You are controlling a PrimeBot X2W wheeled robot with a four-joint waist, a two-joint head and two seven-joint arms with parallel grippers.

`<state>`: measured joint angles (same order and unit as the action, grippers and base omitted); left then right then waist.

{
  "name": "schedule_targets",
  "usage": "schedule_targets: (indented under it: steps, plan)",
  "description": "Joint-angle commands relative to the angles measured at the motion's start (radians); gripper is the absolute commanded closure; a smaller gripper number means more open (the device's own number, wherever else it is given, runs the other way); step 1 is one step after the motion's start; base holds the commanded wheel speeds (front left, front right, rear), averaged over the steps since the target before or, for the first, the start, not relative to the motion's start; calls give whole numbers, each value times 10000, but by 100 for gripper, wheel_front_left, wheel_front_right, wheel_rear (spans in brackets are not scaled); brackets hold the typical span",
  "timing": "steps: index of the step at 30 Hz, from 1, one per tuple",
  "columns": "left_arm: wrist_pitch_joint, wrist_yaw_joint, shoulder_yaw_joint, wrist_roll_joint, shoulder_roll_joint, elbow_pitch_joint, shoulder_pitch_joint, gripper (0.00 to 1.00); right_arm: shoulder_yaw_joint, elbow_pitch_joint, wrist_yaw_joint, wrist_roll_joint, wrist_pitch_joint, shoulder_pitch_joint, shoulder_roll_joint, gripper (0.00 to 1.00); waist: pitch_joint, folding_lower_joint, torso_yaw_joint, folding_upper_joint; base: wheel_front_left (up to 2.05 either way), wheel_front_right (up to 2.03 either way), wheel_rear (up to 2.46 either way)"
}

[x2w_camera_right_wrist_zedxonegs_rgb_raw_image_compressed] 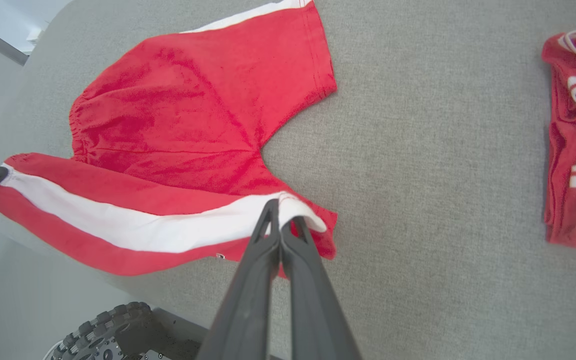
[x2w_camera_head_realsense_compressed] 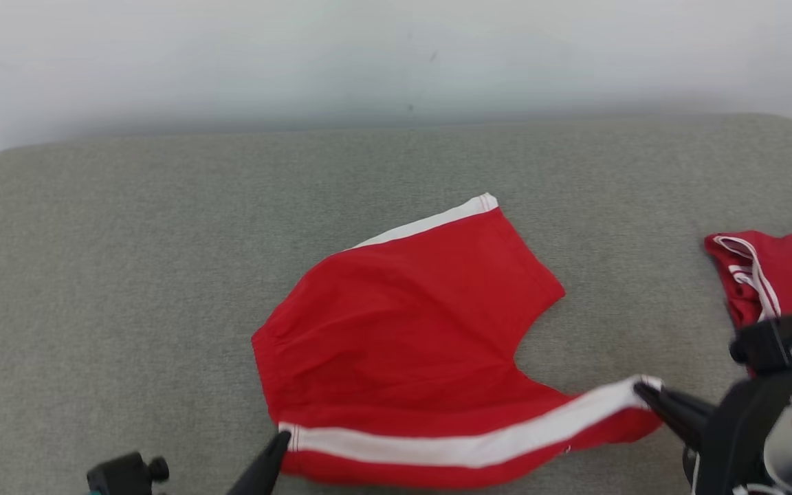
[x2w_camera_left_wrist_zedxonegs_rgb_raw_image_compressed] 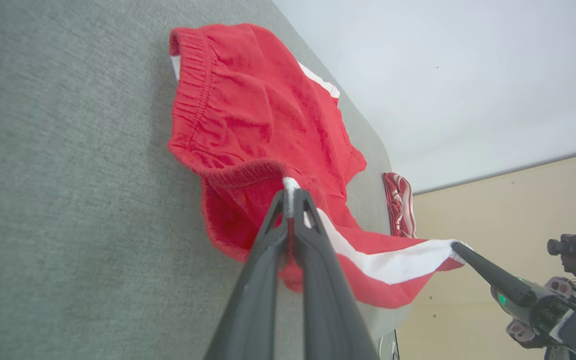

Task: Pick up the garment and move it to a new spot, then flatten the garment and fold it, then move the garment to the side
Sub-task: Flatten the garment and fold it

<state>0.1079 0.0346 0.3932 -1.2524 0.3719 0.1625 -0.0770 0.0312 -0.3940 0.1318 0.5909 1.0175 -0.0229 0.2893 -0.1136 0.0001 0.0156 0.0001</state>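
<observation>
My left end effector (x2w_camera_head_realsense_compressed: 278,443) is pressed together on the waistband corner of the soft red fabric shorts with white side stripes (x2w_camera_head_realsense_compressed: 403,330), right where the near stripe ends. My right end effector (x2w_camera_head_realsense_compressed: 645,393) is pinching the hem end of that same stripe. The shorts sit around the middle of the grey fabric-covered surface (x2w_camera_head_realsense_compressed: 128,275). The far leg lies flat, and the near striped edge is stretched between my two grips at the surface's front edge.

I judge the shorts to be light and limp. Any slack between the grips will sag, and the cloth will likely catch on the textured covering and wrinkle if I drag it. The gathered elastic waistband and the stitched hem are the thickest parts, so those corners should give the firmest bite. The thin middle panel would just bunch.

A bunched red garment with white stripes (x2w_camera_head_realsense_compressed: 781,275) lies well apart on my right, so I would keep clear of it.
</observation>
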Motion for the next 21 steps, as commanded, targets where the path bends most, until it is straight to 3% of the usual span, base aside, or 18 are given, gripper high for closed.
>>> schedule_targets:
  steps: [1,21]
  plan:
    - [-119,-65,-38,27,-129,-91,285,100,-105,171,-27,-51,-160,387,31,100,-97,-1,-149,-1,0,0,0]
    - [-1477,-602,-502,668,-1873,-3120,4653,100,-1526,5669,-27,-567,-2998,6727,599,100,-2140,-1,-1149,-1,0,0,0]
